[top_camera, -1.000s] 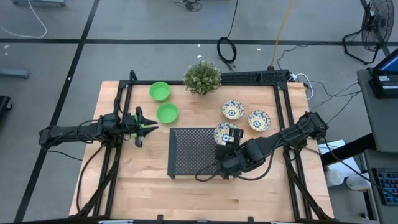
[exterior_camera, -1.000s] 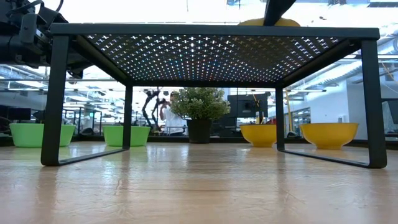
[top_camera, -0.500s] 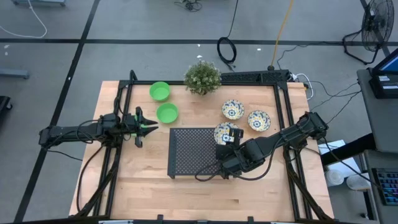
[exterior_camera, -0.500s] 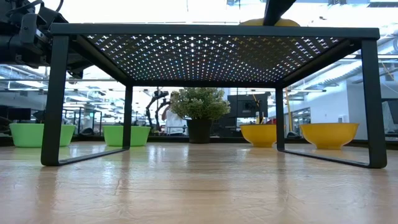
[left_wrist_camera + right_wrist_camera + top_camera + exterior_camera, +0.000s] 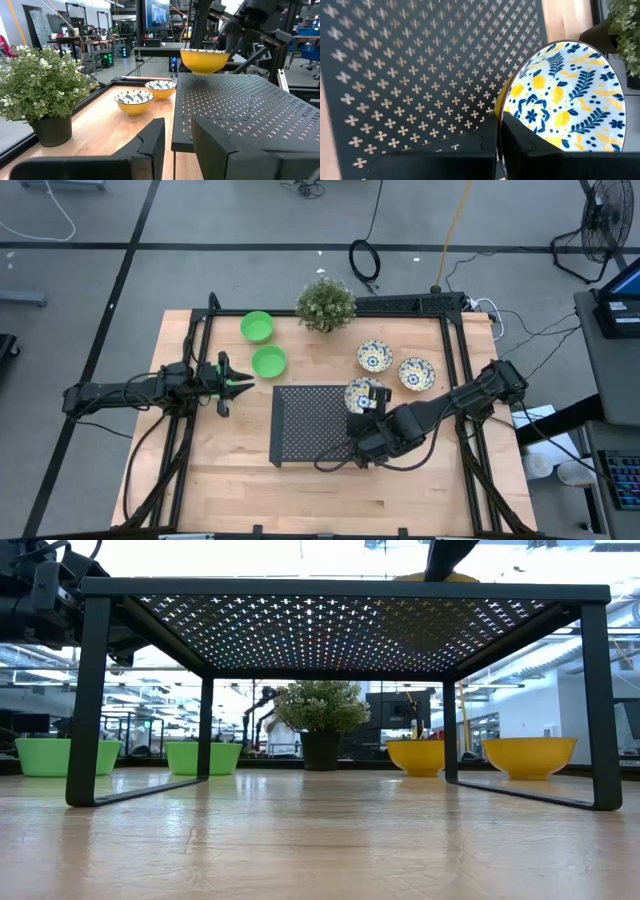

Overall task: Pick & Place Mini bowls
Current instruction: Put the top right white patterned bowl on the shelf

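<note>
Bare table front (image 5: 330,490) lies free; black rack (image 5: 310,425) blocks the centre.

Black perforated rack (image 5: 312,425) on wooden table (image 5: 230,480), potted plant (image 5: 325,304)

The high view looks straight down from far above on the whole light wooden table (image 5: 230,470). The low view sits at table height, close to the black perforated metal rack (image 5: 340,625), and faces level under it to the room behind. The left wrist view looks across the table along the rack (image 5: 240,105). The right wrist view is very near the rack top (image 5: 410,70). All four views share this rack.
</note>
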`<state>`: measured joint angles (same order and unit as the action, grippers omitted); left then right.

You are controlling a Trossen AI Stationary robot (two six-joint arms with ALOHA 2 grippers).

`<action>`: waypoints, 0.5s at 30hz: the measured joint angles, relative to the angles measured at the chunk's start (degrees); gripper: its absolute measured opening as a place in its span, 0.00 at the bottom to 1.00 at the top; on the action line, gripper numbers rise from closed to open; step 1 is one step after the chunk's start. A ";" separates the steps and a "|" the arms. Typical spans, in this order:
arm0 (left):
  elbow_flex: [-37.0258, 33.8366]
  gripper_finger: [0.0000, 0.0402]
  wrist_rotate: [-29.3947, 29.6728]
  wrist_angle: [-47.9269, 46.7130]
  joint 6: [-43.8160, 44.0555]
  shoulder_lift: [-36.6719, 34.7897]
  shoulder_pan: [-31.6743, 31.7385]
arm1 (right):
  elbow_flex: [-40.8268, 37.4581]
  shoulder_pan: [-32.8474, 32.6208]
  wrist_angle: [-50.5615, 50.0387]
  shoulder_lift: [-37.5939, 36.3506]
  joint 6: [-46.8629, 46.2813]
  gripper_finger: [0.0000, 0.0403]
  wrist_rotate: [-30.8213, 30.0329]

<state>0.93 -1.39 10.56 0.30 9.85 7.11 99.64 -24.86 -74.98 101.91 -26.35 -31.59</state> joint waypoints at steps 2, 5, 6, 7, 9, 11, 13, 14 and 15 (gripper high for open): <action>0.00 0.25 0.00 0.01 0.00 0.00 0.00 | -1.41 0.00 0.19 0.04 -0.02 0.00 0.12; 0.00 0.25 0.00 -0.01 0.00 0.00 0.00 | -2.92 0.00 0.78 -0.09 -0.07 0.00 -0.28; 0.00 0.25 0.00 0.00 0.00 0.00 -0.02 | -3.18 0.00 0.98 -0.09 -0.21 0.00 -0.38; 0.00 0.25 0.00 0.00 0.00 0.00 -0.02 | -3.27 0.00 1.03 -0.08 -0.41 0.00 -0.40; 0.00 0.25 0.00 0.00 0.00 0.00 0.00 | -3.28 0.00 1.45 -0.07 -0.60 0.00 -0.23; 0.00 0.25 0.00 0.01 0.00 0.00 -0.02 | -3.28 0.02 1.91 -0.07 -0.61 0.00 -0.10; 0.00 0.25 0.00 0.01 0.00 0.00 -0.01 | -3.28 0.02 1.95 -0.07 -0.61 0.00 0.00; 0.00 0.25 0.00 -0.01 0.00 0.00 -0.01 | -3.30 0.02 1.97 -0.07 -0.61 0.00 0.04; 0.00 0.25 0.00 0.00 0.00 0.00 -0.01 | -3.30 0.02 2.02 -0.07 -0.61 0.00 0.11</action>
<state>0.93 -1.39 10.56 0.30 9.85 7.11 96.33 -24.84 -72.96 101.84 -26.96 -31.48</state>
